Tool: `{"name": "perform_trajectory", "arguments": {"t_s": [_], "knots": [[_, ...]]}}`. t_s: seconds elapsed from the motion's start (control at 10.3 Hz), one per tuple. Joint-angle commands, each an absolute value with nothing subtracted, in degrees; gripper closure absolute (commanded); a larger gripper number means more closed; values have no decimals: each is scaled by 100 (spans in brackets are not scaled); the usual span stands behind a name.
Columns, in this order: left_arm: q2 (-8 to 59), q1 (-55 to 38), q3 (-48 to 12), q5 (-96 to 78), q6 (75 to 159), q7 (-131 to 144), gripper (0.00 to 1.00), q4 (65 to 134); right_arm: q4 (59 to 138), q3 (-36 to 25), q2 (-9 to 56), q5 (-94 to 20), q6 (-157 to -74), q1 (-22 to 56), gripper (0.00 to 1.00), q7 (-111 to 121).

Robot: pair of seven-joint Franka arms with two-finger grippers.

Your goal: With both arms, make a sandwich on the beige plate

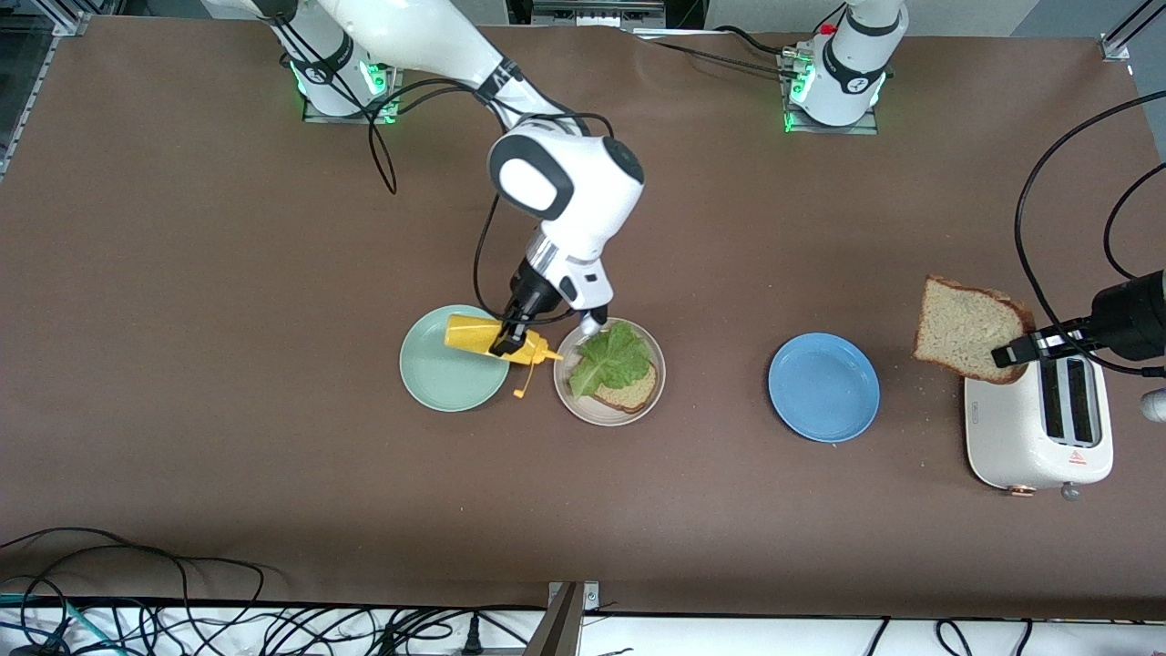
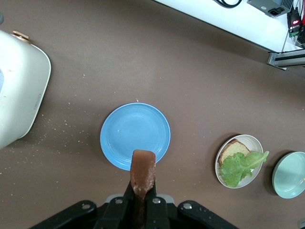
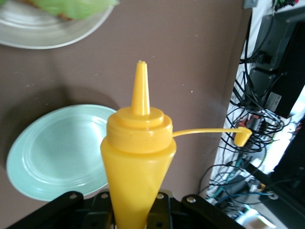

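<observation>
The beige plate [image 1: 577, 406] holds one bread slice [image 1: 630, 392] with a ruffled green lettuce leaf [image 1: 606, 357] on top. My right gripper [image 1: 506, 343] is shut on a yellow squeeze bottle [image 1: 487, 338]. The bottle lies tilted over the edge of a mint-green plate [image 1: 437, 378], its nozzle toward the beige plate and its cap hanging off. In the right wrist view the bottle [image 3: 138, 152] rises from that gripper [image 3: 138, 206]. Over the toaster [image 1: 1038, 428], my left gripper [image 1: 1011, 353] is shut on a second bread slice [image 1: 966, 328]. That slice [image 2: 143, 171] shows edge-on in the left gripper [image 2: 143, 192].
A blue plate [image 1: 823, 387] lies between the beige plate and the toaster, toward the left arm's end. Cables trail along the table edge nearest the front camera and loop above the toaster. The left wrist view shows the blue plate [image 2: 135, 133], beige plate [image 2: 255, 141] and toaster [image 2: 19, 90].
</observation>
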State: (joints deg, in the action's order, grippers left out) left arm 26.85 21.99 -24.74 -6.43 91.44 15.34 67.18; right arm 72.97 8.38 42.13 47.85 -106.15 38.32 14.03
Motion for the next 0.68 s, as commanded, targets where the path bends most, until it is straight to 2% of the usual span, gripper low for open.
{"name": "perform_trajectory", "arguments": {"t_s": [0.0,0.19,0.29,0.58], "knots": [[2873,1795,-2452,-966,9149,2246,100,6715,7094,905,4026,3951,-10792,3465,100,1599],[3128,1277,-2452,-976,9280,2906,100,6706,7093,905,3938,3177,-11152,3061,100,1906],[3216,1048,-2452,-967,9629,3344,100,6715,7093,905,3929,2599,-11380,2771,100,2160],[3374,240,-2443,-975,11244,4689,100,7319,7093,897,3780,429,-11724,1822,100,3607]]}}
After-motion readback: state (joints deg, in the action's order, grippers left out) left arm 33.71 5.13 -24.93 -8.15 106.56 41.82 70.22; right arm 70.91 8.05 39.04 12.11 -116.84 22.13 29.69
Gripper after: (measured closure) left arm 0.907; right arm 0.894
